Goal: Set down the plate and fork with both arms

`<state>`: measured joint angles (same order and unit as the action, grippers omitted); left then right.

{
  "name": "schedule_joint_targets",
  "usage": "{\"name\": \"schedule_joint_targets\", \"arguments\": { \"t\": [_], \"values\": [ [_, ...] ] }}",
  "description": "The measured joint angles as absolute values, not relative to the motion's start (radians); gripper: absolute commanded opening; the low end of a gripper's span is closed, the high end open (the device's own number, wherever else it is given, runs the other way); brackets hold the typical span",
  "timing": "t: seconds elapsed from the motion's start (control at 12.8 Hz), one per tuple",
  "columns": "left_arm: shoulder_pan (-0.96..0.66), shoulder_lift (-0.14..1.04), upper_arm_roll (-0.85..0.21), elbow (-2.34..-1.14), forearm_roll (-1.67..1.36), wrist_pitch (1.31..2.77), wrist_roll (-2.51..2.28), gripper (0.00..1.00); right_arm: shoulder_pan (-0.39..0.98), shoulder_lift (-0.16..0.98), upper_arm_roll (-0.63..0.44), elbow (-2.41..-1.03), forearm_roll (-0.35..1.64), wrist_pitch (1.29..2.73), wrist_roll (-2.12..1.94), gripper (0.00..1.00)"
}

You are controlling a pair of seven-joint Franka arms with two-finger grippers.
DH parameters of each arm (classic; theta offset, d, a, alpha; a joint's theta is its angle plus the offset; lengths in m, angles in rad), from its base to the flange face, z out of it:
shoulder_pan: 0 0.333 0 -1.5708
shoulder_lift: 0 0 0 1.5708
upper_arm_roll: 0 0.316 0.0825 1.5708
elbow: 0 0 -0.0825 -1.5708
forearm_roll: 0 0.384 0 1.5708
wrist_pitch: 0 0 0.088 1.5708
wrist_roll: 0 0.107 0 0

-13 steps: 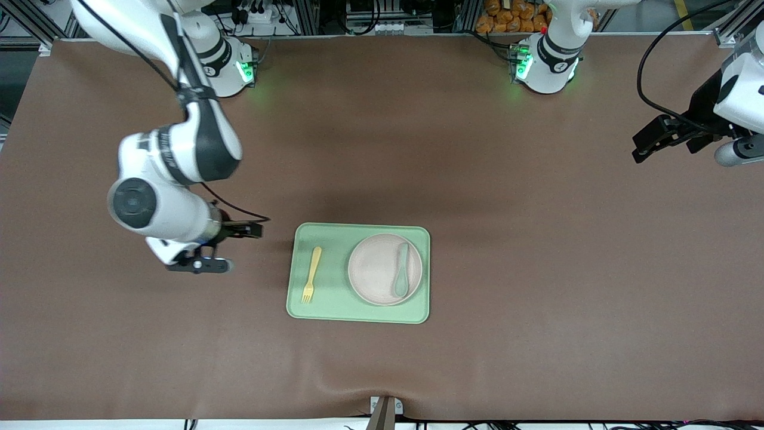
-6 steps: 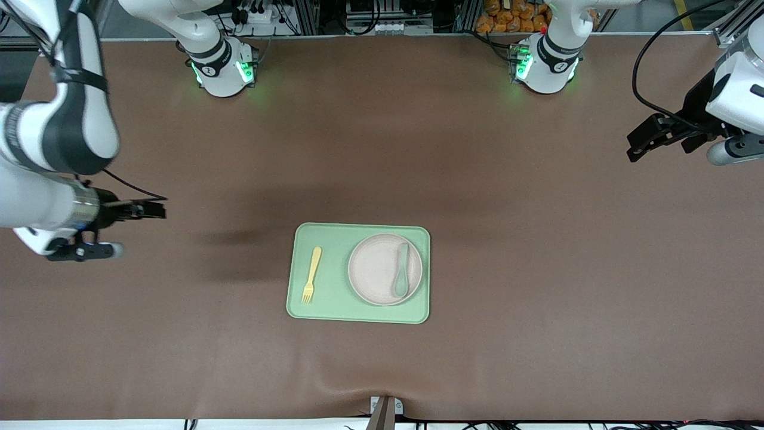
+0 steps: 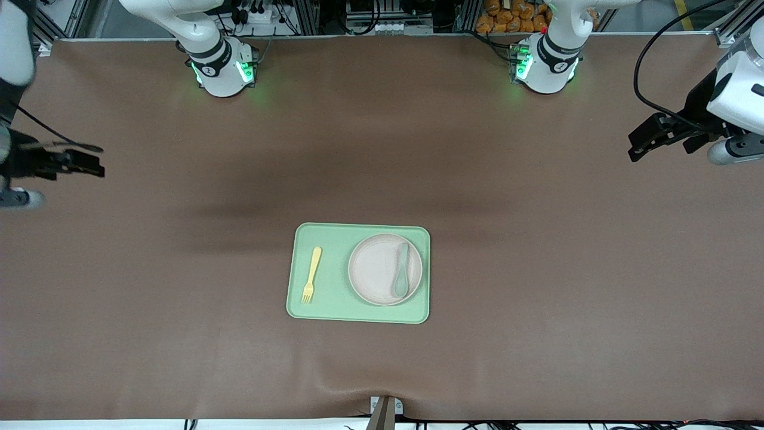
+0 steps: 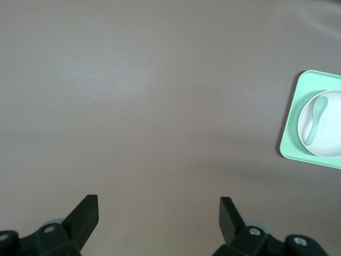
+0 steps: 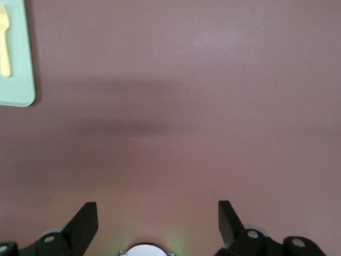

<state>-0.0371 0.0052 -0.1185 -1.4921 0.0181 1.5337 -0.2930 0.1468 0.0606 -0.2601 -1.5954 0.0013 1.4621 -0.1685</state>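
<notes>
Across the whole front view spreads the brown bench [image 3: 537, 298], bare but for one setting near its middle. On it lies a rectangular light-green tray [image 3: 358, 313], flat, nearer the front camera than both arm bases. The plate [image 3: 375, 269] sits inside the tray, in the half toward the left arm's end of the bench, its rim just inside the tray's edge. A teal-green spoon [image 3: 401, 272] rests on the plate. The fork [image 3: 311, 274] lies flat on the tray's bare part, toward the right arm's end, apart from the plate, its tines pointing toward the front camera.

Both arms are drawn well away from the tray. The left hand [image 3: 647, 138] hangs over bare bench at the left arm's end, fingers [image 4: 85, 212] spread wide apart and holding nothing. The right hand [image 3: 80, 164] hangs over bare bench at the right arm's end, its fingers [image 5: 85, 220] likewise wide apart and empty.
</notes>
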Motion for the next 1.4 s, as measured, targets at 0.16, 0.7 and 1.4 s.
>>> {"name": "schedule_joint_targets", "arguments": {
  "t": [0.16, 0.7, 1.4],
  "values": [
    [-0.035, 0.005, -0.118, -1.492, 0.018, 1.529, -0.283, 1.00, 0.147, -0.009, -0.260, -1.596, 0.000, 1.412, -0.151, 1.00],
    [-0.035, 0.004, -0.120, -1.492, 0.018, 1.505, -0.276, 1.00, 0.129, -0.099, -0.252, -1.598, -0.002, 1.339, -0.024, 1.00],
    [-0.034, 0.002, -0.119, -1.486, 0.018, 1.503, -0.253, 1.00, 0.129, -0.099, -0.237, -1.599, -0.002, 1.338, -0.011, 1.00]
  ]
}}
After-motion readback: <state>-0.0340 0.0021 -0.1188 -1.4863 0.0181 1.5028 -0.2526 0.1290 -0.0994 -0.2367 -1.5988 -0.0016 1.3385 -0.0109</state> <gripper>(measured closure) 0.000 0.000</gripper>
